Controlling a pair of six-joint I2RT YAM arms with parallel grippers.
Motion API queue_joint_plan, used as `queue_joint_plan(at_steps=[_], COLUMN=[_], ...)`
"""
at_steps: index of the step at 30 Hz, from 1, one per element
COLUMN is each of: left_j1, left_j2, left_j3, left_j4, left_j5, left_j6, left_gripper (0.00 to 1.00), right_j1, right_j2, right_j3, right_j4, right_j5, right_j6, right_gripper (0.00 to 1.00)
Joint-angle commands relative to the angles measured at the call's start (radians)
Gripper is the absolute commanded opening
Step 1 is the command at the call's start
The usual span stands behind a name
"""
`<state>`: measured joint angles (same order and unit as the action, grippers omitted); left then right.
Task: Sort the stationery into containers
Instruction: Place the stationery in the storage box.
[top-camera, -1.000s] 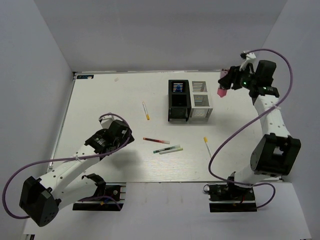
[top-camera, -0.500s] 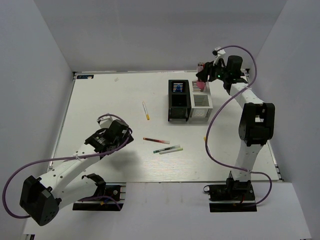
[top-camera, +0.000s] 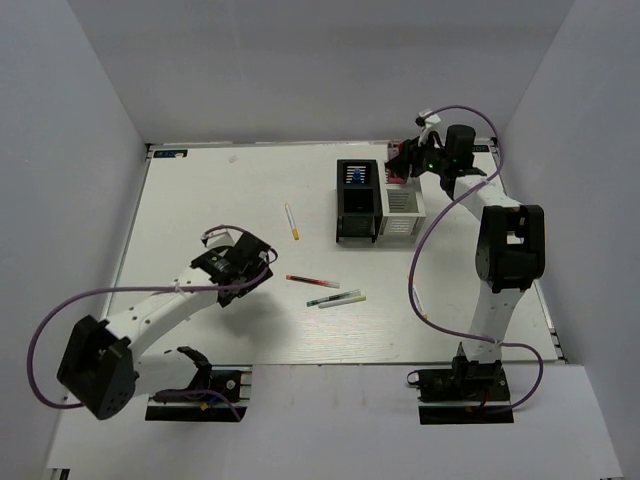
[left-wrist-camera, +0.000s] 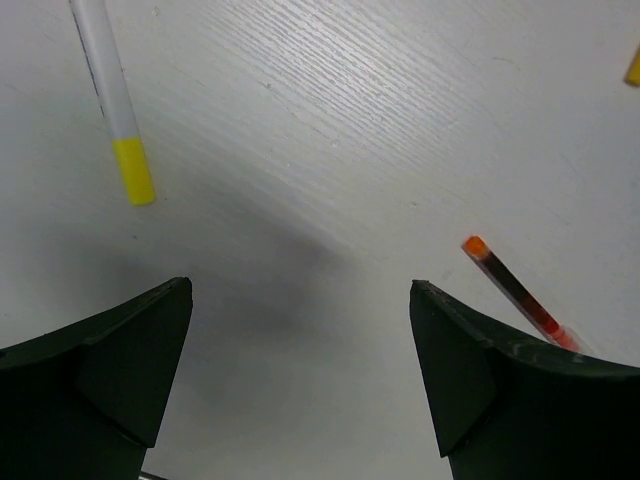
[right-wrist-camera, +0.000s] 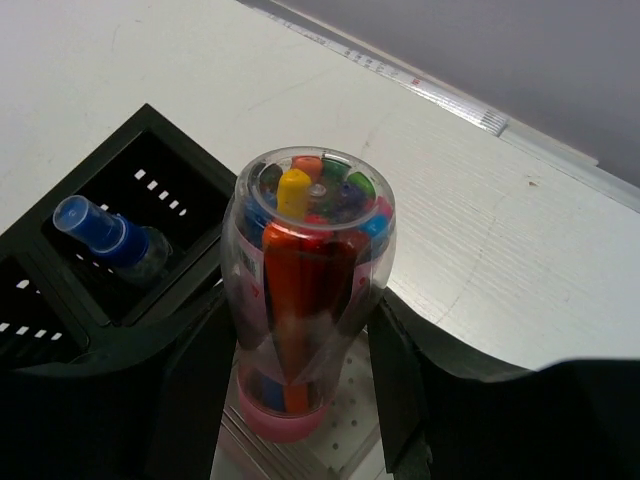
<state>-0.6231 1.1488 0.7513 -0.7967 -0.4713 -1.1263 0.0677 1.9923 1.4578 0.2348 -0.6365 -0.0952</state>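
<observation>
The right gripper (top-camera: 398, 165), on an outstretched arm, clamps the pink-based cylinder (right-wrist-camera: 308, 290) over the white organiser (top-camera: 405, 226), while the left gripper (left-wrist-camera: 300, 370), on a bent arm, gapes low above the table (top-camera: 200, 200).

1. Counter (top-camera: 220, 200): white with faint wood-grain streaks.
2. Clear cylinder (right-wrist-camera: 310, 300): see-through shell and pink base, with orange, yellow, green, red and blue pieces inside.
3. Black organiser (right-wrist-camera: 190, 145): black, with rows of small slots showing white.
4. White organiser (top-camera: 400, 225): white-grey and slatted, with a dotted perforation pattern in the right wrist view.
5. Bottle (right-wrist-camera: 110, 235): clear body, blue cap.
6. Pen (left-wrist-camera: 120, 110): white barrel, yellow tip.
7. Red pen (left-wrist-camera: 520, 297): dark red barrel, orange end.
8. Two pens (top-camera: 336, 298): green and white.
9. Left fingers (left-wrist-camera: 110, 380) and right fingers (right-wrist-camera: 180, 400): near-black.
10. Left arm (top-camera: 160, 315): white links, black joints. Cables (top-camera: 440, 230): purple.
</observation>
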Motion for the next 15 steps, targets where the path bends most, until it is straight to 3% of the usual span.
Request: queue_joint_plan(at_steps=[1, 6, 7, 13, 15], left_j1=[0.008, 0.039, 0.039, 0.101, 0.112], left_j2=[0.071, 0.106, 0.106, 0.164, 0.178], left_j3=[0.066, 0.077, 0.077, 0.068, 0.068], left_j4=[-0.028, -0.029, -0.019, 0.004, 0.004], left_j5=[-0.064, -0.099, -0.099, -0.078, -0.078], left_j6=[-0.029, -0.029, -0.029, 0.000, 0.000], left_gripper=[0.99, 0.99, 0.99, 0.99, 0.99], right_j1=[-0.005, -0.008, -0.008, -0.009, -0.016], right_j2=[-0.085, -0.151, -0.192, -0.305, -0.331], right_j3=[0.001, -0.028, -0.039, -0.111, -0.131], right_j4=[0.077, 0.095, 0.095, 0.041, 0.031], right_j5=[-0.034, -0.057, -0.054, -0.046, -0.046], right_j6=[-0.021, -0.003, -0.001, -0.003, -0.006], right_gripper=[0.52, 0.58, 0.69, 0.84, 0.84])
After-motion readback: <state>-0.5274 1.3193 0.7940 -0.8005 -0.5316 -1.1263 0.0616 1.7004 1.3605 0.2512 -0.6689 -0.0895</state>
